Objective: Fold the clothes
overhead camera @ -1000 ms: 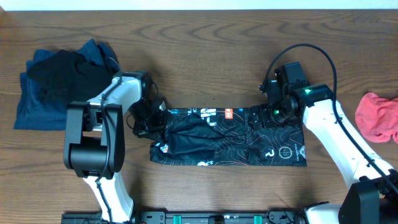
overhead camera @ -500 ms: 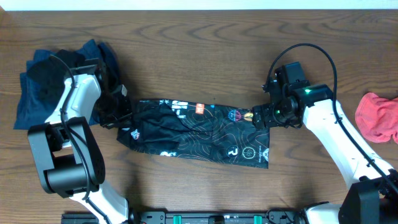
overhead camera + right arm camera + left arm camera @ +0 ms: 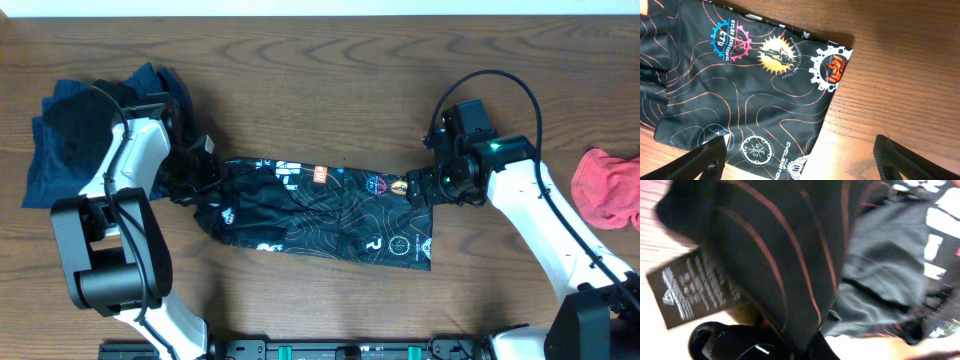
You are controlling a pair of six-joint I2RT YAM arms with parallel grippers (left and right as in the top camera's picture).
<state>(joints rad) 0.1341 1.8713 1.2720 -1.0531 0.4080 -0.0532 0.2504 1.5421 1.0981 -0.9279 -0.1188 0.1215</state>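
Observation:
The black shirt (image 3: 330, 215) with thin orange contour lines lies folded into a long strip across the table's middle. My left gripper (image 3: 203, 182) is shut on its left end. In the left wrist view the fabric (image 3: 790, 245) bunches over the gripper (image 3: 800, 349) and hides the fingertips, and a black care label (image 3: 695, 292) hangs beside it. My right gripper (image 3: 418, 190) hovers open over the strip's upper right corner. Its fingers (image 3: 705, 160) stand wide apart in the right wrist view, over the shirt's logo-printed edge (image 3: 740, 90), holding nothing.
A heap of dark blue and black garments (image 3: 85, 135) lies at the back left, close behind my left arm. A pink cloth (image 3: 605, 190) sits at the right edge. Bare wooden table (image 3: 320, 80) shows behind the strip.
My left gripper pulled the shirt's left end leftward, and the whole strip slid left under the still, open right gripper. In the last half second the left gripper eased slightly back right.

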